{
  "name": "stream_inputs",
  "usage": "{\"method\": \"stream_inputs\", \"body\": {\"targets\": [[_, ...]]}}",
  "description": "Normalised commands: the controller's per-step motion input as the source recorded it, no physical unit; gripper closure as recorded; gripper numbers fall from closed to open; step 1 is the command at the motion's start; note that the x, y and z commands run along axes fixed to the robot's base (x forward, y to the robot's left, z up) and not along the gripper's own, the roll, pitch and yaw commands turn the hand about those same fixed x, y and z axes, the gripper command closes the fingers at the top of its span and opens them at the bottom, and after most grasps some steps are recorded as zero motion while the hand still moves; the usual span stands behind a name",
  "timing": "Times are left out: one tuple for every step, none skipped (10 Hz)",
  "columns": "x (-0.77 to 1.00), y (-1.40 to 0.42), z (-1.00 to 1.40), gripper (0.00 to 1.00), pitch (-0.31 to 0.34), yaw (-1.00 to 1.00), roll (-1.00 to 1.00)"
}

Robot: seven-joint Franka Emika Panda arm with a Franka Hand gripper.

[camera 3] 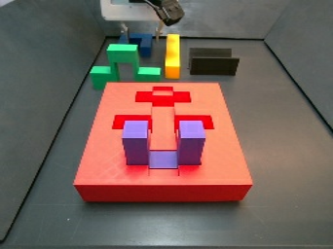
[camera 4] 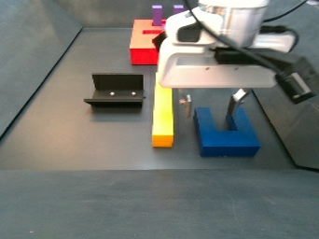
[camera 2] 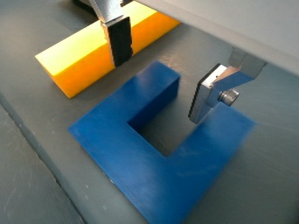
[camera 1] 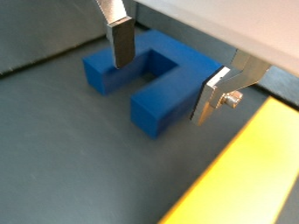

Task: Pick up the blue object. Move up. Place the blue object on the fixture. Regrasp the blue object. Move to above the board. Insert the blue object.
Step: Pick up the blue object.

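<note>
The gripper [camera 3: 146, 37] was largely cut off by the frame edge in a side view; below it the blue object [camera 3: 144, 45] was partly hidden by the green one.

The hand [camera 4: 211, 105] straddles one prong of the blue object [camera 4: 226, 133], fingers apart. A yellow bar [camera 4: 162, 117] lies close alongside, narrowing room there; the floor elsewhere around is open.

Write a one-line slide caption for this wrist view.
Open gripper straddles one prong of the blue object, beside the yellow bar.
</note>
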Motion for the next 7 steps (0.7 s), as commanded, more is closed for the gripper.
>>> {"method": "stream_inputs", "body": {"targets": [[0.36, 0.03, -0.19, 0.00, 0.093, -0.19, -0.25], [0.09, 0.04, -0.20, 0.00, 0.080, -0.22, -0.25], [0.00, 0.03, -0.17, 0.00, 0.051, -0.24, -0.28], [-0.05, 0.00, -0.08, 0.00, 0.053, -0.25, -0.33], [-0.06, 0.00, -0.02, 0.00, 0.044, -0.21, -0.38], [0.00, 0.00, 0.00, 0.00, 0.031, -0.19, -0.44], [0.00, 0.00, -0.02, 0.00, 0.006, -0.15, -0.42]]}}
